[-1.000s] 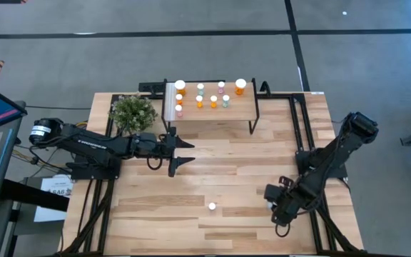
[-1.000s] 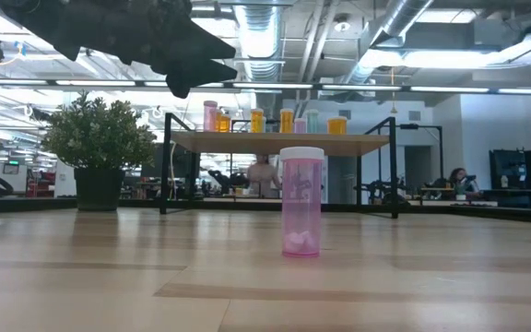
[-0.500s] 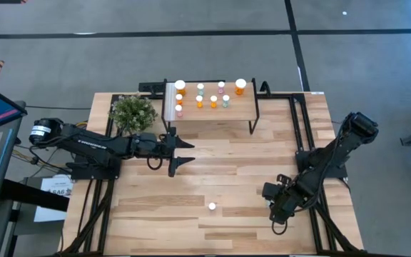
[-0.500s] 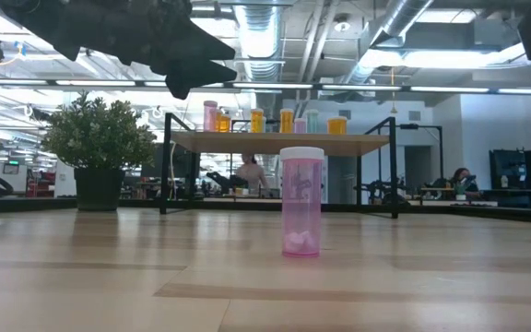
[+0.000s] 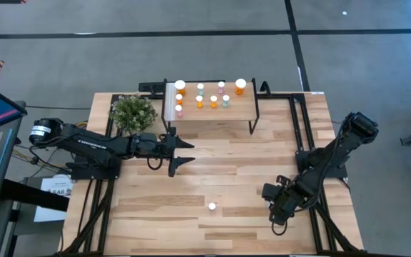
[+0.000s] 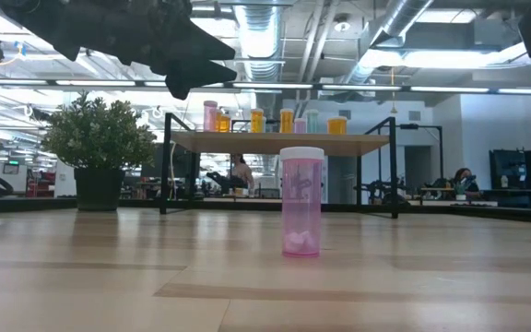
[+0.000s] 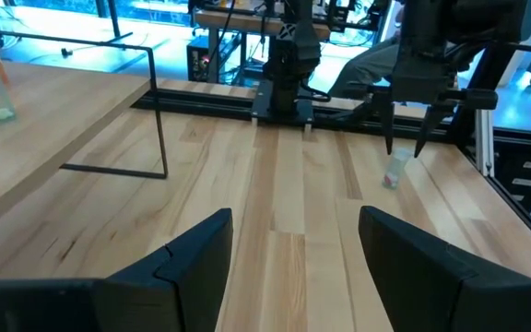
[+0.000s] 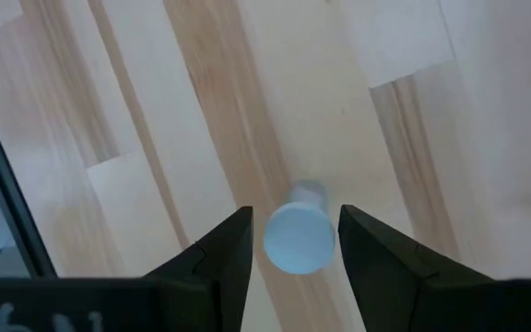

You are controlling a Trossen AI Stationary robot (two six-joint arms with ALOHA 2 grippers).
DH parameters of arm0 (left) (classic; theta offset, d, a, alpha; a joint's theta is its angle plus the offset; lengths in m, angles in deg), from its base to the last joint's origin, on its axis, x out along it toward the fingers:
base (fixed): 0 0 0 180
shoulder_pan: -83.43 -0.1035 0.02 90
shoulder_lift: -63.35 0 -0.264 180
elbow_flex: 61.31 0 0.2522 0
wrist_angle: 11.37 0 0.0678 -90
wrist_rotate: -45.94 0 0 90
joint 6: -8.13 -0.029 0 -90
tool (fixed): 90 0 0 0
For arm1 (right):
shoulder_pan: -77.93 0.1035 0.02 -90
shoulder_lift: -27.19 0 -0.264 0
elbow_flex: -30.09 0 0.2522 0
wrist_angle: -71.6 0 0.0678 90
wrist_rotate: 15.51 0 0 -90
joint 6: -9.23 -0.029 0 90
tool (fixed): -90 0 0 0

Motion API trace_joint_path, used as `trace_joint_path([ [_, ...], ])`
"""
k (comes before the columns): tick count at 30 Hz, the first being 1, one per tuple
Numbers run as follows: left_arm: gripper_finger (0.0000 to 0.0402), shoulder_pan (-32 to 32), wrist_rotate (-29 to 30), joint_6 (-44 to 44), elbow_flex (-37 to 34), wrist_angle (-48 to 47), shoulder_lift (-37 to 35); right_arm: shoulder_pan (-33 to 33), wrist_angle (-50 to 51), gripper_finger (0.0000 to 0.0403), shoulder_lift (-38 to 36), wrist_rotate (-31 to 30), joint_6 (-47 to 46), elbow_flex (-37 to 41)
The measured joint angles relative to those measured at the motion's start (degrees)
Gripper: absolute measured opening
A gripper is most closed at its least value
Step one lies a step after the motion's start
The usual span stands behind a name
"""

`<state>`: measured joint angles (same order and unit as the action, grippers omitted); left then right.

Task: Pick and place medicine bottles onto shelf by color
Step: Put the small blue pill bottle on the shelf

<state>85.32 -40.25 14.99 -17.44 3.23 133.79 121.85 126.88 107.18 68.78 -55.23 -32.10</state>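
From the high view, I count roughly ten medicine bottles already standing on the shelf, so I judge the job nearly done. Two bottles are left on the tabletop, a pink one alone and another under my right gripper, well apart from the shelf. My left gripper sits over the tabletop just in front of the shelf, arm stretched out level past the potted plant, fingers spread wide and empty. My right arm is folded down at the near right side, its gripper hanging right over the second bottle, well to the right of the pink one.

In the low view, the pink bottle stands upright, white cap on, with the shelf and its row of bottles far behind it. The left gripper is a dark shape overhead.

The left wrist view confirms the wide, empty fingers; across the tabletop I see the right gripper pointing straight down right over the second bottle.

The right wrist view looks straight down: the second bottle's white cap sits between my right fingers, which are partly open and not yet closed on it.
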Motion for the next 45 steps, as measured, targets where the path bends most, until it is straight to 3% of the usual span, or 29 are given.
trace_joint_path([
  [16,0.0225,0.0,0.0,0.0,0.0,-0.6,0.0,1.1,-0.7,0.0182,0.1,-0.2,0.0,0.0],
  [27,0.0225,0.0,0.0,0.3,0.0,-0.7,0.0,1.4,-1.8,0.0182,6.4,1.5,0.5,0.0],
  [35,0.0225,0.0,0.0,0.4,0.0,-0.7,0.0,1.4,-3.0,0.0182,6.1,2.4,0.5,0.0],
  [45,0.0225,0.0,0.0,0.5,0.0,-0.7,0.0,1.3,-3.2,0.014,6.2,2.5,1.4,0.0],
])
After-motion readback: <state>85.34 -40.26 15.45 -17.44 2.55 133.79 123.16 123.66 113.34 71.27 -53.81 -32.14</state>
